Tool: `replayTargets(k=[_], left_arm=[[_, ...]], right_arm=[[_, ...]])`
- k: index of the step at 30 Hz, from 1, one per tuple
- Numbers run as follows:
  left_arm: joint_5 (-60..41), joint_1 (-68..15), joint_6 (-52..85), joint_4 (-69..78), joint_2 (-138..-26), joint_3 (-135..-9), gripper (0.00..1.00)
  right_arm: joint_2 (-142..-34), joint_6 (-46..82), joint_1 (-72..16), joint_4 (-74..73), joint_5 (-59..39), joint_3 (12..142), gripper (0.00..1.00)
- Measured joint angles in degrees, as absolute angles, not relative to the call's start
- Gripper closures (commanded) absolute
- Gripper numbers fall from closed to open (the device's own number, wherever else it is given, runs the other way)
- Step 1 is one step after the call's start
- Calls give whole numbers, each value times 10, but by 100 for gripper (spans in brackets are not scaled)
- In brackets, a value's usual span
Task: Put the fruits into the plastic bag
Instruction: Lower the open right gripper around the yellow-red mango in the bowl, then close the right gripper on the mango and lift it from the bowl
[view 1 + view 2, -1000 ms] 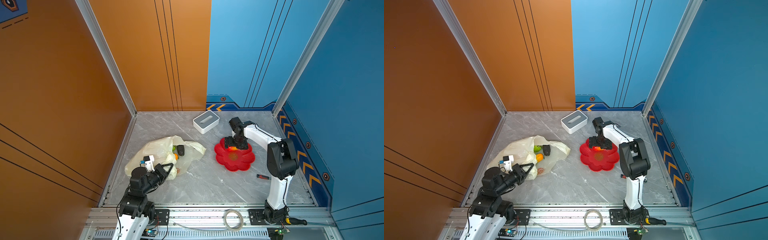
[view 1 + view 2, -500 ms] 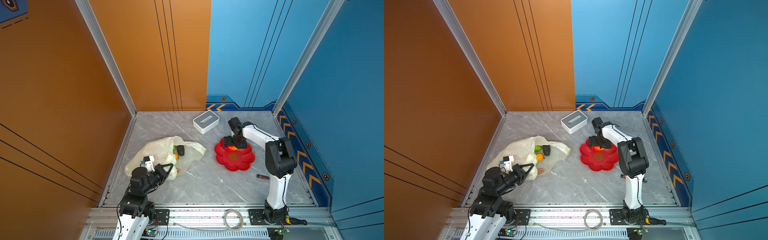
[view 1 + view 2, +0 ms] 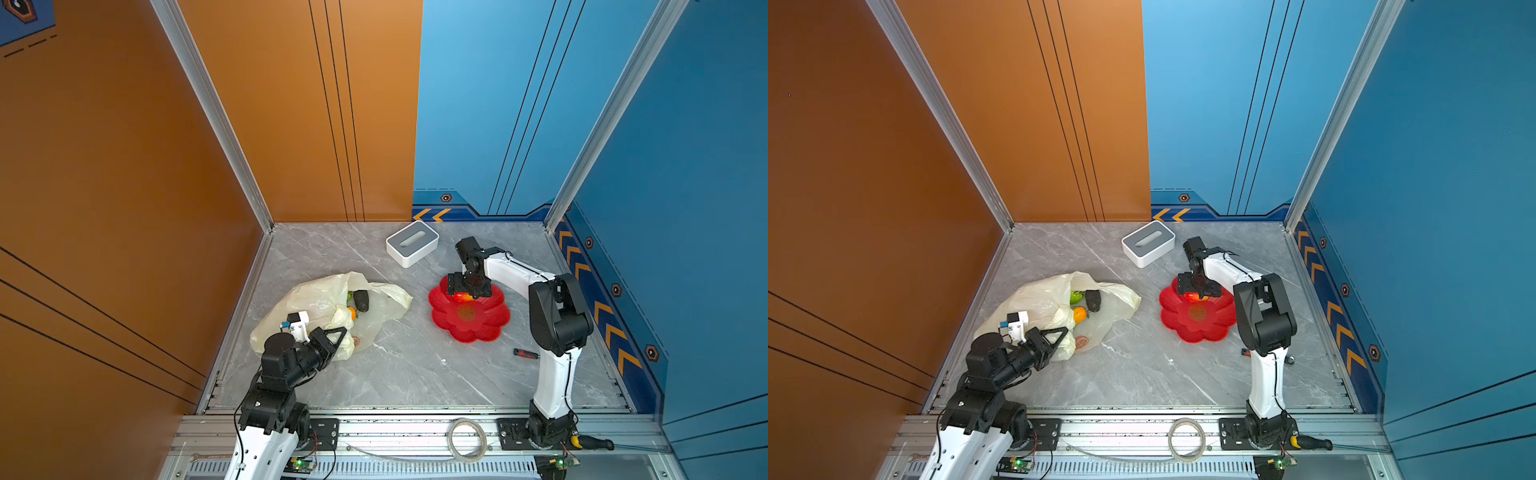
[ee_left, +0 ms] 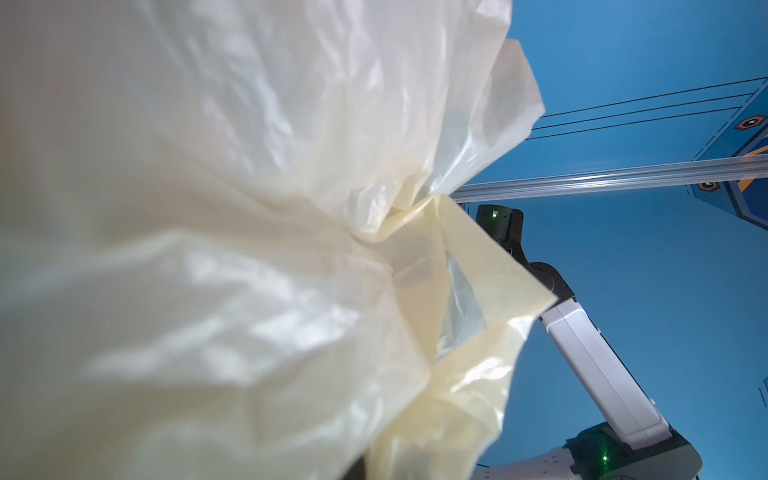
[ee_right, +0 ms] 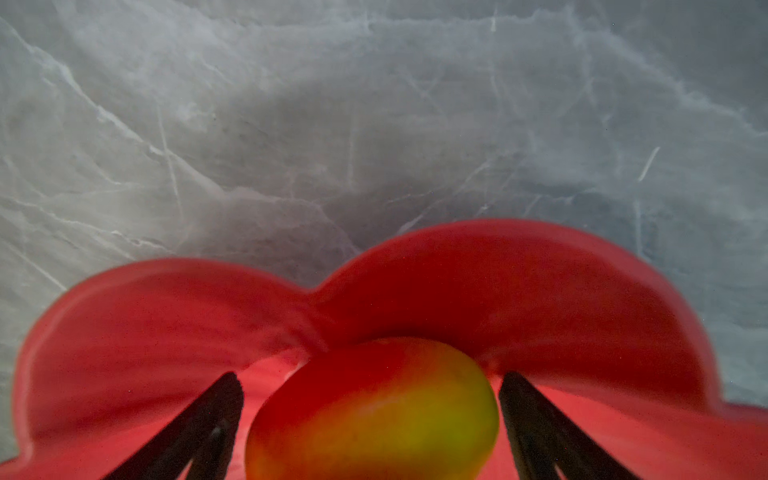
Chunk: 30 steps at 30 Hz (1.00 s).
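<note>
Straddling mango (image 5: 374, 419) in red dish (image 5: 540, 282): right end effector (image 5: 370, 376).

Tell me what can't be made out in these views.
- Fruit count inside the plastic bag: its folds hide most, both top views.
- Left jaws: left wrist view, blurred bag film covers them.
- Mango: right wrist view, bottom edge cuts it off.
- Small red-and-black item near the red dish: too small, top view.
</note>
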<state>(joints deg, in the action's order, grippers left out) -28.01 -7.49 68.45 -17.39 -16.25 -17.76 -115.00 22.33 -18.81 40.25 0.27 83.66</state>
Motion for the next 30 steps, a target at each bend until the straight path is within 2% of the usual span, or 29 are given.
replayTargets(k=[9, 18, 30], left_arm=[[-282, -75, 684, -174, -167, -178, 100], [-284, -75, 684, -174, -167, -178, 100], [-286, -75, 684, -174, -163, -178, 100]], right_arm=[[-1156, 223, -189, 397, 3, 834, 18], [-1156, 223, -189, 393, 3, 832, 25], [-1142, 223, -189, 383, 7, 813, 25]])
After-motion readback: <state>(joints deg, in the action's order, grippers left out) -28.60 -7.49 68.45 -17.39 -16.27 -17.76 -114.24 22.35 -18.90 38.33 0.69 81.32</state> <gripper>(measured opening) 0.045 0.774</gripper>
